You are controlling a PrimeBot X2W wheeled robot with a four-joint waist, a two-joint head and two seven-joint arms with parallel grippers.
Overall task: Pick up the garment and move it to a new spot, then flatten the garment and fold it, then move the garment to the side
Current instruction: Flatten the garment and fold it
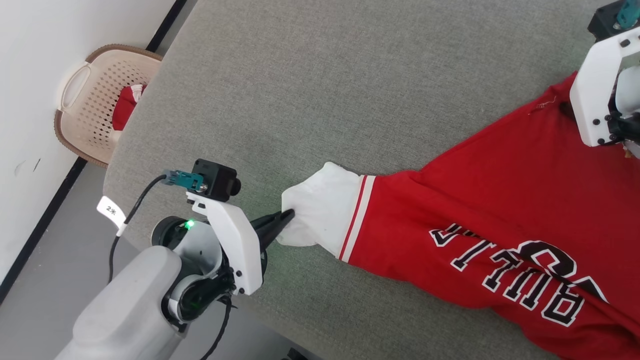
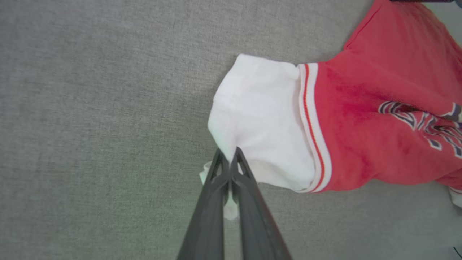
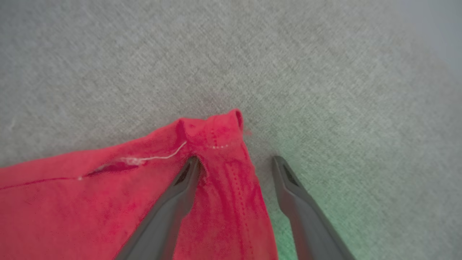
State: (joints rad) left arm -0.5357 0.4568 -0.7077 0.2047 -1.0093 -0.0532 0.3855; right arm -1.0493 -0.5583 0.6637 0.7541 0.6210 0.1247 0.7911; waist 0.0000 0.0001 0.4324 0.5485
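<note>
Garment (image 1: pixel 480 200) spread across the right side of the grey cloth-covered table (image 1: pixel 300 75), lettering face up. Its white sleeve (image 1: pixel 325 205) reaches toward the table's rounded near-left corner. At that corner the left gripper (image 2: pixel 227 160) has its fingers pinched tight on the sleeve's outer edge, with a fold of white squeezed between them. At the far end, the right gripper (image 3: pixel 235 159) has its fingers spread wide. One lies over a red hem corner and the other over bare cloth just beside it, with a strip of red between them and nothing clamped. There is plenty of bare grey cloth beyond the sleeve, toward the far edge and along the left edge. Past that left edge, on the floor (image 1: pixel 50 280) against the wall (image 1: pixel 30 75), sits a perforated basket (image 1: pixel 107 50) with something red in it.
</note>
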